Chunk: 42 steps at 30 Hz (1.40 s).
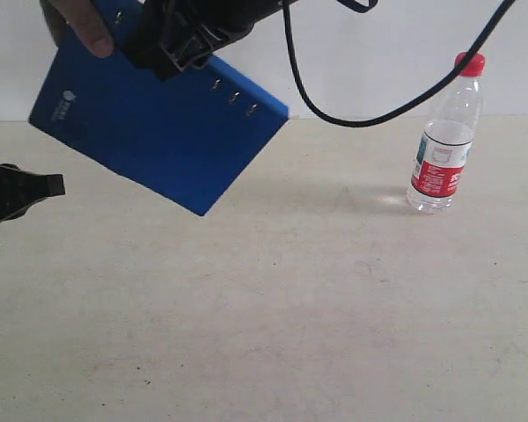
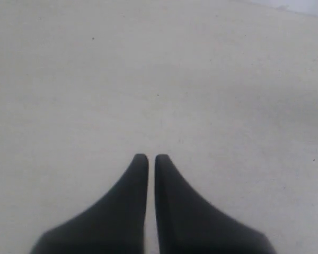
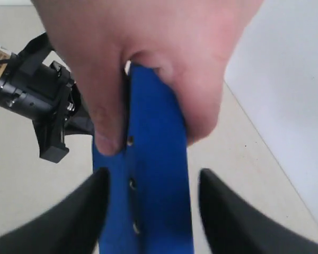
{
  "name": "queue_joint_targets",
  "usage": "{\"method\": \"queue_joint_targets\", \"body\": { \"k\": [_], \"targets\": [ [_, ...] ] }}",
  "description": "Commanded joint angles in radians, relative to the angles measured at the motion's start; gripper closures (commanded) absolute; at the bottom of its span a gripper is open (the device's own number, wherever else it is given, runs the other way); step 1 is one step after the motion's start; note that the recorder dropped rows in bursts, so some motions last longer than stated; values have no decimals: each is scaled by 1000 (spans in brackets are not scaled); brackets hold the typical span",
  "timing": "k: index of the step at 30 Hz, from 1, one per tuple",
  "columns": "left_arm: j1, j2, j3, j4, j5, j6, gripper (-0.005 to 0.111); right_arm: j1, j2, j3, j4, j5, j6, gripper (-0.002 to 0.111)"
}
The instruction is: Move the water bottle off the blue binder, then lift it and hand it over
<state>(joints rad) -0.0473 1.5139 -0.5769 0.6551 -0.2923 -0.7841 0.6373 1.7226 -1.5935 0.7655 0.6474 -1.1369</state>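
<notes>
The blue binder [image 1: 158, 123] hangs tilted in the air at the upper left, off the table. A person's hand [image 1: 79, 26] grips its top corner. My right gripper [image 1: 180, 40] sits at the binder's upper edge. In the right wrist view its jaws stand open on either side of the binder's spine [image 3: 156, 174], with a gap on one side, and the hand [image 3: 138, 53] pinches the binder beyond them. The water bottle [image 1: 444, 141], red-capped, stands upright on the table at the right, apart from both grippers. My left gripper [image 1: 53, 185] [image 2: 148, 157] is shut and empty, low at the left edge.
The pale table [image 1: 290, 308] spreads under everything, with a white wall behind. A black cable [image 1: 361, 114] from the right arm sags between the binder and the bottle. The left arm [image 3: 37, 100] shows in the right wrist view, beside the binder.
</notes>
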Motion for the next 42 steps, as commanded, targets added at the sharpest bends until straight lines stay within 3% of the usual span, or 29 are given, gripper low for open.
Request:
{"method": "queue_joint_targets", "body": {
  "k": [1, 5, 7, 9, 12, 13, 14, 18, 22, 28, 32, 36, 39, 42],
  "targets": [
    [2, -79, 4, -20, 10, 60, 102, 0, -17, -5, -6, 13, 29, 30],
    [2, -163, 4, -20, 98, 118, 102, 0, -55, -5, -104, 17, 107, 30],
    [2, -221, 4, -20, 166, 135, 102, 0, -103, -5, -253, 32, 227, 31],
    [2, -292, 7, -16, 219, 135, 102, 0, -163, -5, -445, 66, 436, 38],
    [2, -420, 22, -16, 238, 135, 102, 0, -272, -5, -742, 184, 718, 77],
    [2, -474, 28, -16, 238, 135, 102, 0, -313, -5, -814, 244, 777, 98],
    [2, -531, 38, -16, 241, 133, 102, 0, -354, -5, -870, 285, 816, 107],
    [2, -765, 77, -16, 304, 121, 102, 0, -534, -3, -950, 324, 920, 107],
    [2, -1008, 128, 20, 511, 127, 102, 0, -776, 87, -945, 267, 993, 109],
    [2, -1260, 226, 32, 576, 127, 102, 0, -1240, 471, -844, 72, 993, 109],
    [2, -1348, 245, 32, 576, 127, 102, 0, -1436, 853, -834, -268, 1172, 109],
    [2, -1373, 258, 32, 578, 127, 102, 0, -1422, 1200, -825, -735, 1229, 109],
    [2, -1373, 263, 5, 607, 127, 102, 0, -1315, 1367, -817, -875, 1229, 109],
    [2, -1373, 263, -67, 632, 127, 102, 0, -1210, 1449, -731, -907, 1229, 109]
  ]
}}
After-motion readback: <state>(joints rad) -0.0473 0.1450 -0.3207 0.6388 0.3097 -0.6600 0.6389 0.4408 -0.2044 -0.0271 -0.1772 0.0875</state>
